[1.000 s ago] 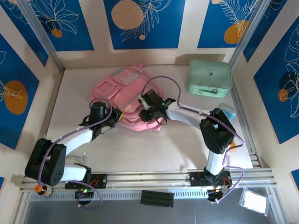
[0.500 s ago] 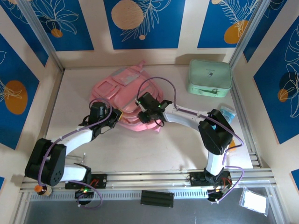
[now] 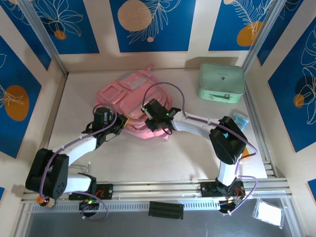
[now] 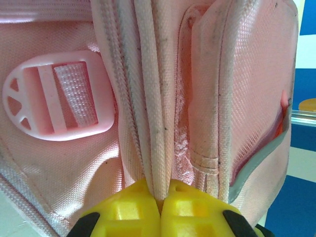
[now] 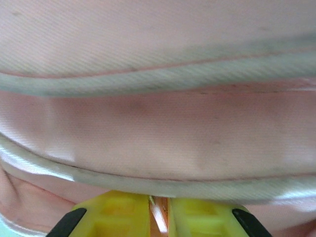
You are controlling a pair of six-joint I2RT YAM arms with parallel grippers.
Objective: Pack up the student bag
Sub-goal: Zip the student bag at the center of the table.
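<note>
A: Whereabouts of the student bag?

B: Flat on the bench, front pockets up, toward eleven o'clock from the middle. Well apart from the mint green case at two o'clock.

A: And the left fingers?

B: Pressed together on a corded pink seam at the bag's seven o'clock edge, just beside a pink plastic strap buckle. Probably clamped there as a handhold, to help lift and turn the bag.

A: And the right fingers?

B: Down at the five o'clock edge, tight against a pale grey piped rim. Almost touching, with only a thin slit between and a pale sliver in it. Impossible to tell whether pinched fabric, a zip pull, or nothing at all.

A: Reason for two holds so near each other?

B: Most likely to lift the bag and flip it over. No turning visible from above as yet. Barely begun, by the look of it.

A: Risk?

B: Slipping off the rim, or folding the limp bag instead of flipping it.
</note>
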